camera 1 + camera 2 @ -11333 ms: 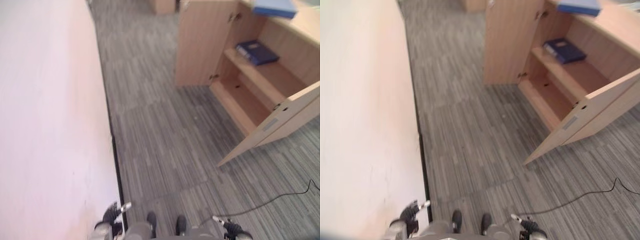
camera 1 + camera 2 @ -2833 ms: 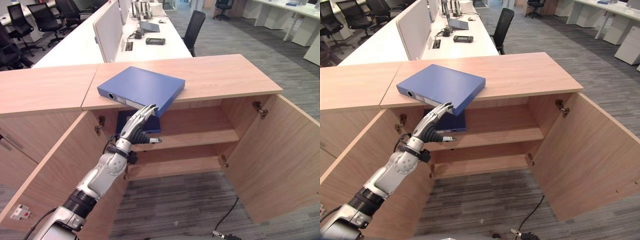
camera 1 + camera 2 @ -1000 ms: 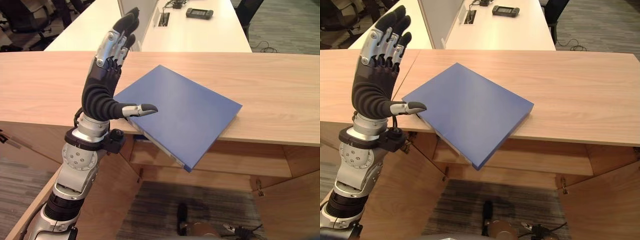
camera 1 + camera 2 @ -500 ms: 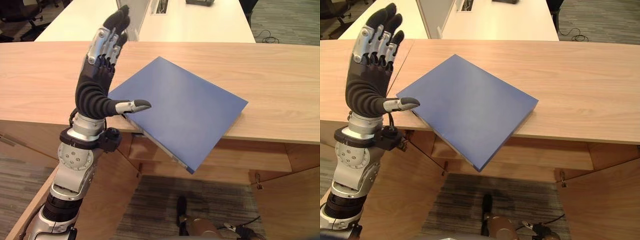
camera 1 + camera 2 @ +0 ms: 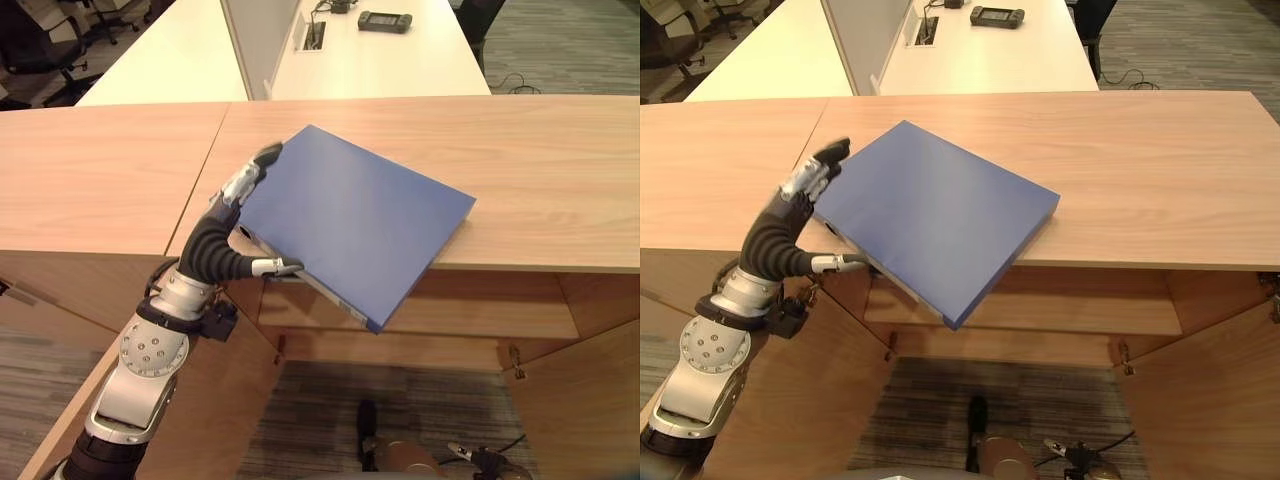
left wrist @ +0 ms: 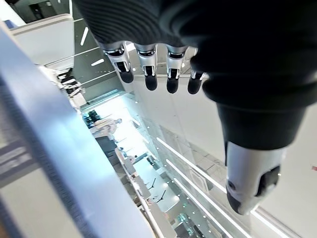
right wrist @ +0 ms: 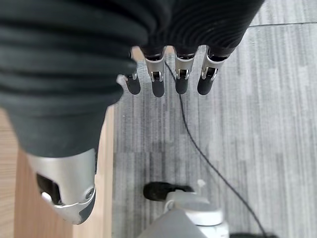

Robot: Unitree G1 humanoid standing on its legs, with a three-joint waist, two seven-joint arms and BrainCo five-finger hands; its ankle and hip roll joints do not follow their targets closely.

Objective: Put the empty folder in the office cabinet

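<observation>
Lowered from its raised pose, the left hand (image 5: 225, 240) now hovers above the blue folder's (image 5: 355, 225) left edge, fingers (image 5: 250, 178) straight along it, thumb above it; the folder overhangs the cabinet top's (image 5: 540, 190) near edge. Right hand (image 7: 74, 79) hangs relaxed.

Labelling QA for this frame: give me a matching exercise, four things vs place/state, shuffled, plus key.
Things:
1. blue folder
2. left hand
3. right hand
4. white desk

Place or state:
A. hangs open over the grey carpet
B. beyond the cabinet top, a dark device on it
C. lies on the cabinet top, one corner past the front edge
D. open above the folder's left edge, thumb over it

Pairs: 1-C, 2-D, 3-A, 4-B
</observation>
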